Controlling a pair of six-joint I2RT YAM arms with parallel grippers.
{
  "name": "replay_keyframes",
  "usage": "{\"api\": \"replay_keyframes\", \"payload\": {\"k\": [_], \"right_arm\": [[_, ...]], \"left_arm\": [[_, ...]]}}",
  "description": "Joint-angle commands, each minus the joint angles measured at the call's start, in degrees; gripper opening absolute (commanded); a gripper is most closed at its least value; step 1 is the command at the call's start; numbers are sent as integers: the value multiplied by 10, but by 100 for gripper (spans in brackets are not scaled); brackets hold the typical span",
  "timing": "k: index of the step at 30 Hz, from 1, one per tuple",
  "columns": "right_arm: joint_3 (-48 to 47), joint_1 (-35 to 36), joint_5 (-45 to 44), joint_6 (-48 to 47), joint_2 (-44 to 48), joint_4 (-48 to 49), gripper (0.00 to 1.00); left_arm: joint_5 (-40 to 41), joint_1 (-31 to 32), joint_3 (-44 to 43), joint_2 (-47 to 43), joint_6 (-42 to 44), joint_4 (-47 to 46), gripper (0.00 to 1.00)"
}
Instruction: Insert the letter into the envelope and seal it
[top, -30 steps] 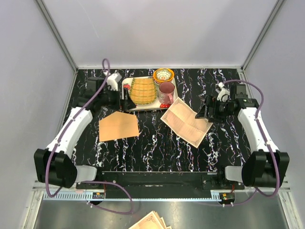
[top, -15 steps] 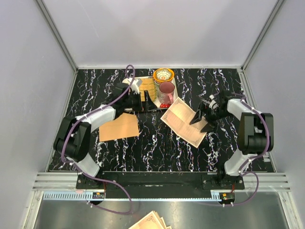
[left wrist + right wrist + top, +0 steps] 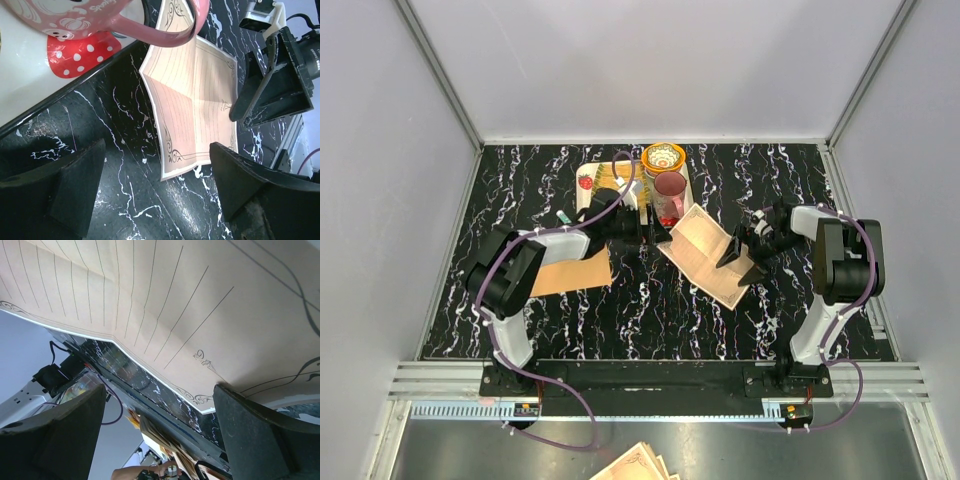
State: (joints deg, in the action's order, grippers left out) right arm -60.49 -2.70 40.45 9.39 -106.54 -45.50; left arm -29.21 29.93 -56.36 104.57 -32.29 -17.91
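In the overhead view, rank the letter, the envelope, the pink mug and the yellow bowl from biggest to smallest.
1. the letter
2. the envelope, even though part of it is hidden
3. the pink mug and the yellow bowl look about the same size, so I won't rank them.

Matt, creased paper letter (image 3: pixel 710 255), dull kraft-paper envelope (image 3: pixel 565 278), glossy pink mug (image 3: pixel 670 190), on a polished black marble-look worktop (image 3: pixel 650 310).

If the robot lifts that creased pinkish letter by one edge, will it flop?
Probably floppy: the letter looks like a thin single sheet. Its fold creases leave it slightly tented, so it would likely bend along them. Being light, it may slide across the marble top when pushed.
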Motion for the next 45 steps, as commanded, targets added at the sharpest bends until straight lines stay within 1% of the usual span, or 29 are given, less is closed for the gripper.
{"api": "replay_keyframes", "payload": {"k": [1, 2, 3, 5, 6, 9, 10, 12, 14, 15, 17, 20, 23, 28, 31, 33, 34, 36, 37, 40, 41, 43, 44, 45], "right_arm": [[-6, -2, -35, -20, -25, 19, 93], [-7, -2, -36, -20, -26, 18, 93], [-7, -2, -38, -21, -27, 18, 93], [-7, -2, -37, -22, -27, 17, 93], [-6, -2, -36, -23, -28, 16, 93], [-5, -3, -37, -24, -30, 16, 93], [-5, -2, -38, -25, -30, 16, 93], [-5, -2, -41, -26, -28, 16, 93], [-4, -2, -42, -26, -23, 15, 93], [-3, -2, -45, -26, -22, 15, 93], [-4, -2, -44, -27, -22, 15, 93], [-5, -2, -45, -28, -24, 15, 93], [-4, -2, -46, -27, -24, 15, 93], [-4, -2, -49, -30, -23, 15, 93], [-4, -2, -49, -29, -28, 15, 93], [-6, -2, -49, -29, -31, 15, 93], [-7, -2, -49, -28, -31, 16, 93], [-8, -2, -49, -27, -33, 15, 93], [-8, -2, -49, -25, -33, 15, 93], [-9, -2, -49, -25, -33, 15, 93], [-9, -2, -49, -24, -32, 15, 93], [-8, -2, -49, -24, -31, 15, 93], [-8, -2, -49, -24, -31, 15, 93], [-9, -2, -51, -25, -31, 14, 93]], "left_arm": [[35, 5, -10, 7, -21, -59, 83], [30, 5, -10, 9, -23, -70, 78], [24, 7, -9, 8, -26, -78, 69], [5, 21, -12, 0, -20, -90, 59], [0, 28, -14, -3, -9, -90, 49], [-20, 56, -24, -11, 7, -87, 39], [-16, 65, -28, -14, 9, -79, 39], [30, 66, -24, -29, -1, -58, 42], [57, 56, -8, -50, -8, -51, 55], [62, 52, -2, -57, -11, -49, 59], [76, 46, 12, -76, -9, -32, 63], [108, 46, 24, -79, -2, -13, 71], [136, 43, 11, -50, 5, 9, 72], [115, 42, -18, -3, 0, -1, 73], [110, 42, -29, 5, -12, -4, 72], [87, 43, -25, 3, -18, -33, 63], [77, 52, -24, -6, -17, -41, 52], [59, 66, -24, -19, -2, -54, 42], [53, 82, -21, -36, 6, -58, 33], [35, 112, -20, -58, 30, -63, 18], [32, 118, -21, -60, 35, -57, 11], [40, 136, -36, -57, 76, -35, 3], [57, 144, -44, -56, 99, 4, 0], [64, 153, -50, -54, 155, 21, 0]]}}
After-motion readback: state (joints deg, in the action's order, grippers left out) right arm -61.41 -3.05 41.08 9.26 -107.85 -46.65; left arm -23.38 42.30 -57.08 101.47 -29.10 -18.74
